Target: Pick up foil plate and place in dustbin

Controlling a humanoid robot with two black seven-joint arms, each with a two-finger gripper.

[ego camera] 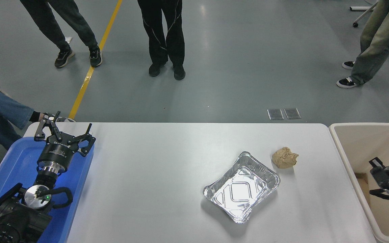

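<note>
Foil plate (pixel 241 187) flat on white tabletop (pixel 154 175), well left of right hand, untouched | crumpled brown paper ball (pixel 284 157) just beyond its far corner | right hand (pixel 388 180) over dustbin (pixel 341 148), finger state cannot tell | left hand (pixel 62 130) spread wide, empty, over blue tray (pixel 8 168)

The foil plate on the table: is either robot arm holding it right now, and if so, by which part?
No. The foil plate lies free on the table. The left gripper is open over the blue tray; the right gripper sits above the dustbin.
</note>
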